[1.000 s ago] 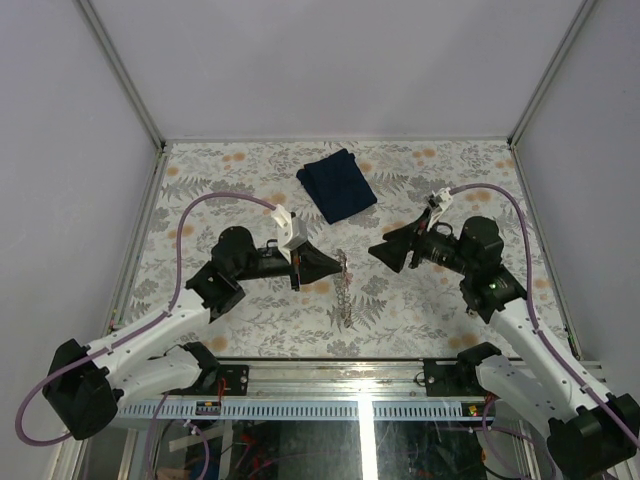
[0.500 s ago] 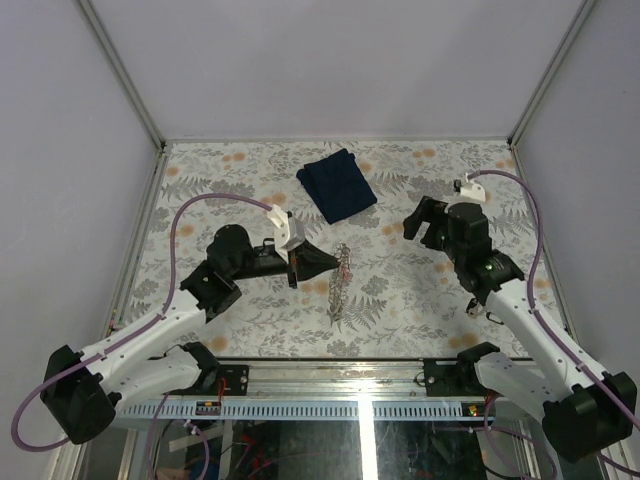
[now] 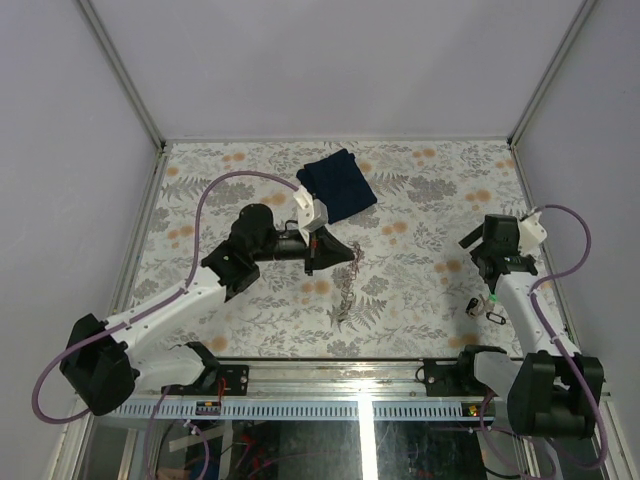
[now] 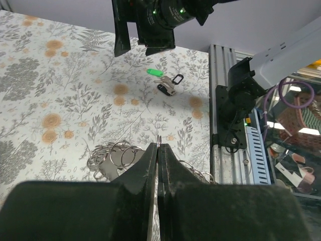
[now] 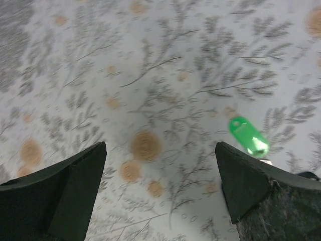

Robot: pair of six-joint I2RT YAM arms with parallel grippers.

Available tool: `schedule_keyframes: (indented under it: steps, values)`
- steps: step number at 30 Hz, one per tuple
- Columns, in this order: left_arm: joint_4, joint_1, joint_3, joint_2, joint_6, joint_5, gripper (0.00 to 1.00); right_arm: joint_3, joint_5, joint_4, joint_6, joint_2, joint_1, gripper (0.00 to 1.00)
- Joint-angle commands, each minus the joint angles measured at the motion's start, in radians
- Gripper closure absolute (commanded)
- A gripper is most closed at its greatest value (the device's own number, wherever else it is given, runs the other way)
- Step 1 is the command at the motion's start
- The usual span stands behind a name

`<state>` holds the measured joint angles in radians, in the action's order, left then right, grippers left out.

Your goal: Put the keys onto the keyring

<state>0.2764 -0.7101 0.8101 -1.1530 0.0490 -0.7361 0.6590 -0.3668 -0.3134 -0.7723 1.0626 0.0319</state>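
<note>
My left gripper (image 3: 345, 256) is shut on the keyring (image 3: 344, 292), a silvery chain of small rings that trails from the jaws down to the table. In the left wrist view the jaws (image 4: 158, 146) pinch one ring, and more rings (image 4: 111, 156) lie bunched on the left. The keys (image 3: 484, 306) lie near the right front of the table: a green-headed one (image 4: 154, 73) and black ones (image 4: 170, 85). My right gripper (image 3: 478, 254) is open and empty above the table just beyond them. Its wrist view (image 5: 160, 148) shows the green key (image 5: 248, 136) by the right finger.
A dark blue folded cloth (image 3: 336, 184) lies at the back centre, just behind my left wrist. The metal rail (image 3: 360, 370) runs along the table's front edge. Grey walls close in the left, right and back sides.
My right arm has swung from the centre out to the right, over the keys, jaws open. My left gripper has moved right and farther back with the keyring.
</note>
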Motion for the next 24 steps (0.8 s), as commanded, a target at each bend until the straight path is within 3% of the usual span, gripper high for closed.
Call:
schedule_keyframes:
  steps: [1, 6, 24]
  values:
    - [0.039, 0.007, 0.077, -0.041, 0.053, -0.074, 1.00, -0.048, -0.087, 0.015, -0.046, -0.030, 0.109, 0.03]
    - [0.039, 0.008, 0.106, -0.079, 0.077, -0.087, 1.00, -0.115, -0.027, 0.024, -0.040, -0.020, 0.189, 0.04]
    - [0.040, 0.001, 0.125, -0.121, 0.089, -0.107, 1.00, -0.204, -0.021, -0.011, -0.053, 0.018, 0.194, 0.06]
